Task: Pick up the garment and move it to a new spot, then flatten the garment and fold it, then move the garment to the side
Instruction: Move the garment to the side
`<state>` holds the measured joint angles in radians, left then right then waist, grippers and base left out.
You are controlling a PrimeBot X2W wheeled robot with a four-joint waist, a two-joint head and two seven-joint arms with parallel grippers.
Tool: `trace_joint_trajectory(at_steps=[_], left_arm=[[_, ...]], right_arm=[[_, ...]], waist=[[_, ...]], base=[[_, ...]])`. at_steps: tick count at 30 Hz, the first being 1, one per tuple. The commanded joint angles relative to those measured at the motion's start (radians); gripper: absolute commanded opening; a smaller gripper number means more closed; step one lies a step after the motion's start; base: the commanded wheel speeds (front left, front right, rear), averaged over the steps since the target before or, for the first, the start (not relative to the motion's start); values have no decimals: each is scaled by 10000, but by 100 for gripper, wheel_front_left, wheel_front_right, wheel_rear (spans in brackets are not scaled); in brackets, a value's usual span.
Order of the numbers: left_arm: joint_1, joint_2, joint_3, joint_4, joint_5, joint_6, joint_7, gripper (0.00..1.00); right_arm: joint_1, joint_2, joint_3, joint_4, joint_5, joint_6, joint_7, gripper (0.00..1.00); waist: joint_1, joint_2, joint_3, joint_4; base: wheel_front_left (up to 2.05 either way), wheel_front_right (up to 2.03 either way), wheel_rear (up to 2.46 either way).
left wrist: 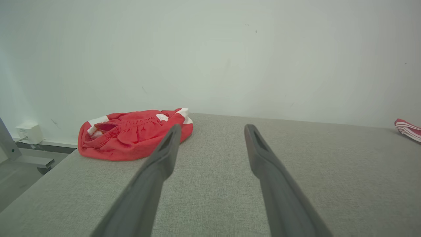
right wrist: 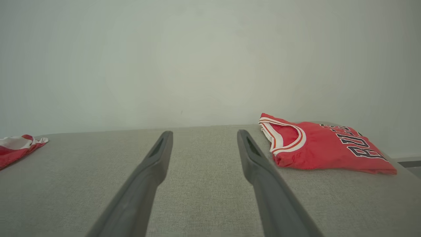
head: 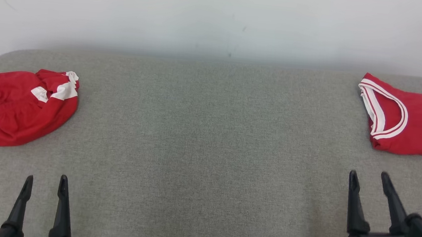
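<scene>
Dark, tapered fingers are seen parted on the left gripper [head: 45, 178], lower left, with nothing held. The right gripper [head: 369, 175], lower right, is likewise spread and empty. A grey woven surface [head: 207, 153] is stretched beneath. A crumpled red garment [head: 18, 109], white-patched, is heaped at the left edge, well above the left fingers. A folded red jersey [head: 408, 122], white-trimmed and lettered, is laid flat at upper right, near the right fingers.

The folded red jersey [head: 415, 126], lying at about two o'clock in the head view, carries the word "BULLS" across its chest in dark, white-edged block letters.
</scene>
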<state>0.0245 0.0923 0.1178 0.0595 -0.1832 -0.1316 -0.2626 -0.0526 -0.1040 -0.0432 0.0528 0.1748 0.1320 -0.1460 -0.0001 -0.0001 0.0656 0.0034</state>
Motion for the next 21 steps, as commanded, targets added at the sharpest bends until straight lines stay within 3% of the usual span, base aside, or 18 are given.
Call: trace_joint_trajectory(at_steps=[1, 21], left_arm=[[183, -16, -6, 44, 48, 22, -30, 100], [675, 159, -508, 798, -86, 21, -30, 100]], right_arm=[[216, 79, -34, -70, 17, -28, -47, 100], [1634, 474, 71, -38, 6, -28, -290, 100]], waist=[[1, 1, -105, 50], [1, 1, -985, 23]], base=[[0, 0, 0], [0, 0, 0]])
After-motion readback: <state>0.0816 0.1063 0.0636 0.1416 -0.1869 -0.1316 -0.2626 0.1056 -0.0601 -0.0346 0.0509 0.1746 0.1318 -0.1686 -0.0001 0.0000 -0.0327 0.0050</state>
